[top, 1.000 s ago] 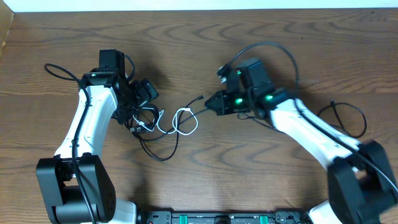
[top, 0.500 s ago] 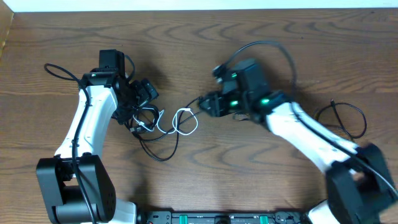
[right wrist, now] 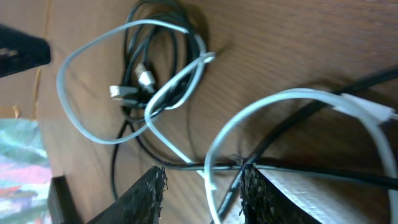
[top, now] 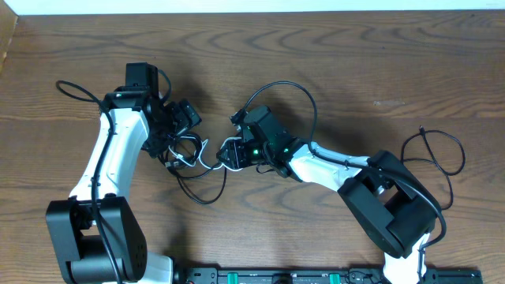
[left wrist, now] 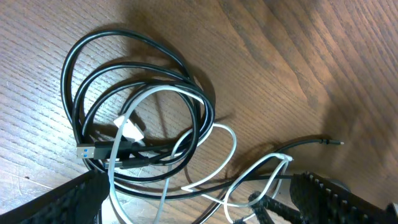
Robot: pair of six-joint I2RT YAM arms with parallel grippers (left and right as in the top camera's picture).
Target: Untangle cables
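**Bench and arms.** A wooden bench (top: 379, 63) carried both arms. The left arm (top: 118, 150) reached in from the left, and the right arm (top: 331, 166) stretched across from the right towards the tangle.

**Cables.** The black cable (top: 197, 199) lay coiled on the bench just beside the left hand (top: 181, 130), with one loose loop trailing towards the near edge. The white cable (top: 209, 164) ran from that coil rightwards to the right hand (top: 234, 150). In the left wrist view the black cable (left wrist: 205, 115) made several stacked loops, and the white cable (left wrist: 234, 144) threaded through them and out to the right.

**Hands.** The left hand (left wrist: 196, 190) was spread wide over the coil, clear of it, and its fingers (left wrist: 62, 199) were cut off by the lower edge. The right hand (right wrist: 202, 180) was also spread. A black strand (right wrist: 186, 165) and a white arc (right wrist: 289, 93) crossed the gap between its fingers (right wrist: 146, 193). Whether either strand touched a pad could not be told.

**Plugs.** A black plug with a blue insert (left wrist: 87, 151) and a white plug (left wrist: 129, 129) sat inside the coil. A thin black end (left wrist: 329, 142) lay apart to the right.

**Limits.** From overhead the crossings blurred together, and the fingers of both hands were hard to make out.
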